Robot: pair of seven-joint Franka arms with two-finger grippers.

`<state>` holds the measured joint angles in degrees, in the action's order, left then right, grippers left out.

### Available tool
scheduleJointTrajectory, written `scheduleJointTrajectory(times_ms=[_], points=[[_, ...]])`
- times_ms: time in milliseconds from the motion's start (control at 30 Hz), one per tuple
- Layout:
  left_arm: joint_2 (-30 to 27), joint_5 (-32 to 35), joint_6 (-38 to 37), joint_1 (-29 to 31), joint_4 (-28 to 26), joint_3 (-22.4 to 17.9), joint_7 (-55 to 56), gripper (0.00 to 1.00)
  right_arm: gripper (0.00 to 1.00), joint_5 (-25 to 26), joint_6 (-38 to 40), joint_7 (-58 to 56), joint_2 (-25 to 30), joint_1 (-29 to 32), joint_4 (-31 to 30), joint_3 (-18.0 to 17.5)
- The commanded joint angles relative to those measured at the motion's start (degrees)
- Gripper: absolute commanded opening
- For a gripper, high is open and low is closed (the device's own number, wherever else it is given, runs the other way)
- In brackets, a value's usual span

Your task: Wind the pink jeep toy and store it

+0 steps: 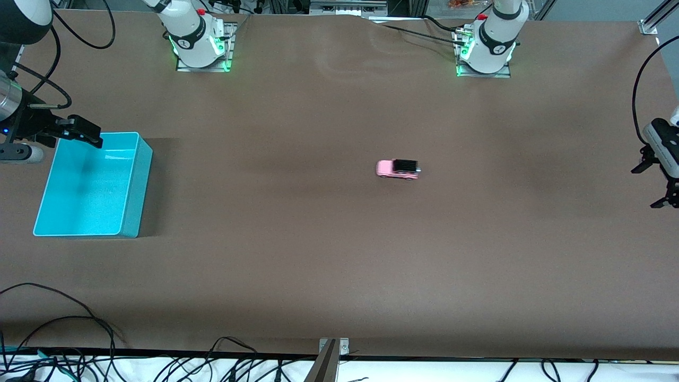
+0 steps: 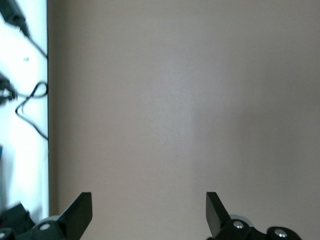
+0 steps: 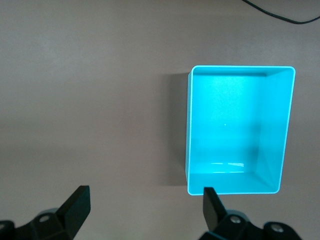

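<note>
Both sets of jaws stand spread wide with nothing between them. From the front camera, the pink jeep toy (image 1: 398,169) sits on its wheels near the middle of the brown table (image 1: 297,254), well apart from both arms. The turquoise bin (image 1: 122,180) rests at the right arm's end of the table, and the right gripper (image 1: 79,132) hangs over the bin's farther corner. The left gripper (image 1: 658,183) waits over the left arm's end of the table. In the left wrist view, the left gripper (image 2: 149,215) hovers over bare tabletop beside the table's edge. In the right wrist view, the right gripper (image 3: 146,207) hangs above the bin (image 3: 189,125), whose inside holds nothing.
</note>
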<state>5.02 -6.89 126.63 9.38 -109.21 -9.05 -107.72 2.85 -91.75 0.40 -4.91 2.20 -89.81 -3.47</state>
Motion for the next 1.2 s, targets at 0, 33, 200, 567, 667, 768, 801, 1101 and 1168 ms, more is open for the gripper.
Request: scheduleJointTrajectory(times_ms=[0, 33, 200, 567, 667, 768, 801, 1101, 1168], points=[[-3.7, 5.29, -3.93, -0.77, -1.09, 0.52, 14.09, 1.0, 1.0, 0.58, 1.14, 0.74, -0.54, 0.08, 1.75, -0.39], [-4.05, 6.44, -4.89, -0.85, -1.0, 0.87, 17.08, 1.0, 1.0, 0.58, 1.14, 0.74, -0.54, 0.08, 1.75, -0.39], [-5.9, 10.4, -9.64, -0.86, -0.92, 2.89, 29.92, 1.0, 1.0, 0.58, 1.14, 0.74, -0.54, 0.08, 1.75, -0.39], [-7.75, 16.63, -12.64, -0.94, -0.92, 5.88, 37.32, 1.0, 1.0, 0.58, 1.14, 0.74, -0.54, 0.0, 1.75, -0.39], [-7.83, 16.64, -12.64, -0.86, -0.92, 6.06, 37.58, 1.0, 1.0, 0.58, 1.14, 0.74, -0.54, 0.08, 1.75, -0.39], [-7.84, 15.95, -12.64, -0.68, -0.92, 5.97, 37.76, 1.0, 1.0, 0.58, 1.14, 0.74, -0.54, 0.0, 1.75, -0.39], [-7.84, 15.16, -12.64, -0.51, -0.92, 5.97, 37.76, 1.0, 1.0, 0.58, 1.14, 0.74, -0.54, -0.01, 1.75, -0.39], [-8.54, 13.39, -13.25, -0.33, -1.0, 5.79, 42.41, 1.0, 1.0, 0.58, 1.14, 0.65, -0.54, 0.0, 1.75, -0.39], [-8.63, 13.39, -13.34, -0.24, -1.18, 5.79, 42.86, 1.0, 1.0, 0.58, 1.14, 0.65, -0.54, -0.01, 1.75, -0.39]])
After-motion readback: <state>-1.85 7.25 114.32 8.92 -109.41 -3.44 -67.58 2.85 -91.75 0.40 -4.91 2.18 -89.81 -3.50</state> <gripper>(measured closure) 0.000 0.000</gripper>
